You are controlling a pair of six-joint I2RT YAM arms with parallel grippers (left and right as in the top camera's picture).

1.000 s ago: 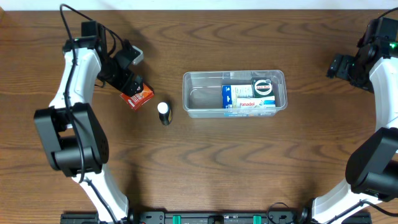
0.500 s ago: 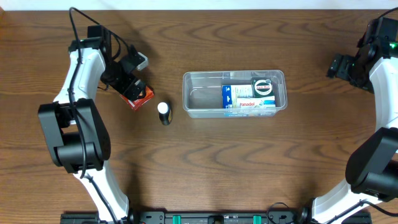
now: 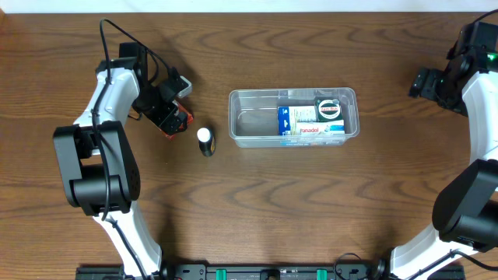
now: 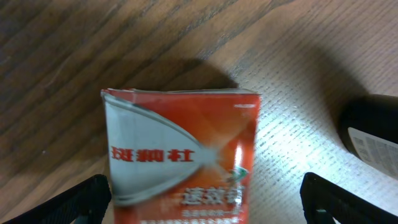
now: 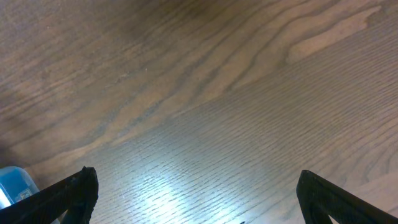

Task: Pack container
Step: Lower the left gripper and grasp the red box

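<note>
L wrist: red box point(image 4: 180, 149) lettering; overhead: container point(image 3: 250, 123).

Overhead: fixed, straight down, far; whole table point(image 3: 249, 202), container point(image 3: 292, 117) mid-frame. Left wrist: very close, angled down onto red box point(image 4: 180, 155) and dark bottle point(image 4: 373, 134), both also seen overhead. Right wrist: close, mostly table wood.

The left jaws sit at a red box point(image 3: 182, 118), left of the container point(image 3: 250, 124).
</note>
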